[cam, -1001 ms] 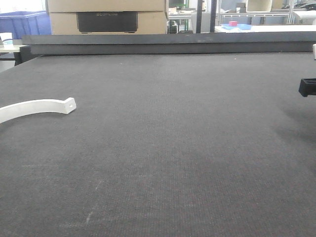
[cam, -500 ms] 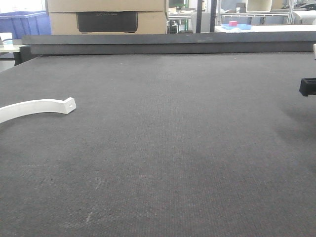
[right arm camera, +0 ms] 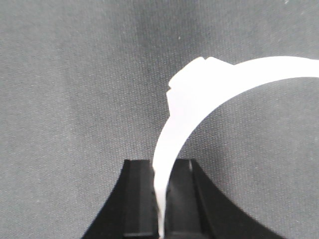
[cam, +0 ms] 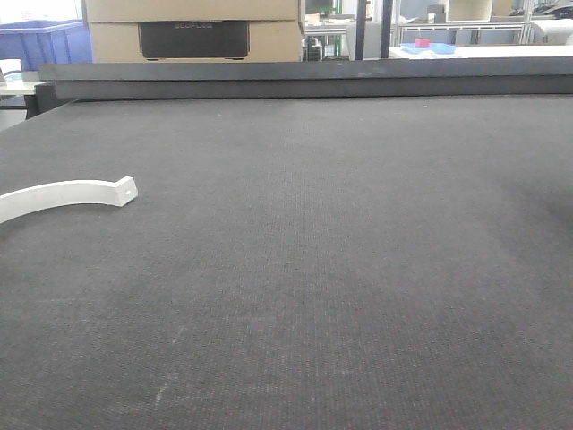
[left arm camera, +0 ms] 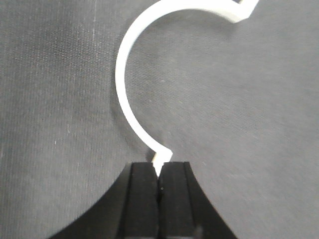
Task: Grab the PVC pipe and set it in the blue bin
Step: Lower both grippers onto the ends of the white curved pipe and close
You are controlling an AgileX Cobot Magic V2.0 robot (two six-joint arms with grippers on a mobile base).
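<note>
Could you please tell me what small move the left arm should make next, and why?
Probably lift slightly: the left gripper is shut on the end tab of the PVC pipe, which lies flat on the mat. The right gripper holds another white piece.

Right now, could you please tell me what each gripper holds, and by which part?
The left gripper pinches the PVC pipe by its end tab; the right gripper, another white curved piece near one end.

Front view: even, diffuse light on matte tabletop (cam: pixel 313 269). Right wrist: PVC pipe (right arm camera: pixel 189 109) just ahead of right tool (right arm camera: pixel 160 164) overexposed, soft-focus. Left wrist: sharper; left tool (left arm camera: pixel 158 167) underexposed, nearly featureless black.
</note>
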